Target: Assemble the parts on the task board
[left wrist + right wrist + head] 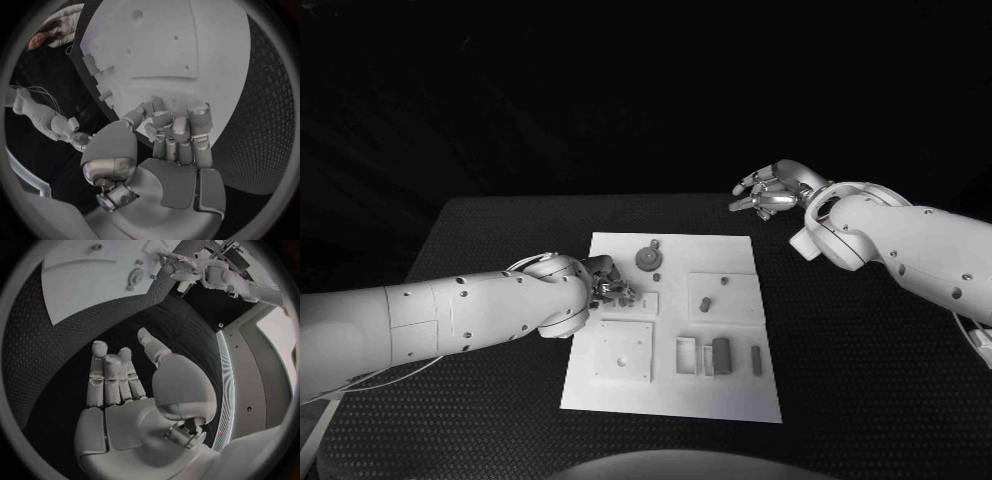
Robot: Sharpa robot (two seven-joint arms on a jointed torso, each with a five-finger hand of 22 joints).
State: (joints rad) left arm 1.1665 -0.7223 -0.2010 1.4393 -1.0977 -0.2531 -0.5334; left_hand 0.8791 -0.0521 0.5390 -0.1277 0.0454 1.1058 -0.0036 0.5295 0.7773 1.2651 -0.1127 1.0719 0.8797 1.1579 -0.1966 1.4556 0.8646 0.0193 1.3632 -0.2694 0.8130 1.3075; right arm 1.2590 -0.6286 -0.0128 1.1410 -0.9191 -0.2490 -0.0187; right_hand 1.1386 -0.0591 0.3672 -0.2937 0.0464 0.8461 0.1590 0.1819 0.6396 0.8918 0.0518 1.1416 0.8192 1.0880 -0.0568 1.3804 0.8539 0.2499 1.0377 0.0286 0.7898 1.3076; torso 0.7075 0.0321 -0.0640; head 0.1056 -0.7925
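On the task board [733, 390] left edge, left hand [606, 290] fingers curled, grasp unclear, right hand [773, 192] spread empty beyond its far corner

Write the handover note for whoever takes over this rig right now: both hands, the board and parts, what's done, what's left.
Left hand: over the left edge of the task board, fingers curled; whether it holds a part cannot be told.
Right hand: open, holds nothing, over the black table beyond the board's far right corner.
Parts: a round part near the far edge, a small part mid-board, upright grey parts near the front.
Done: cannot be judged.
Left: assembly appears unfinished.
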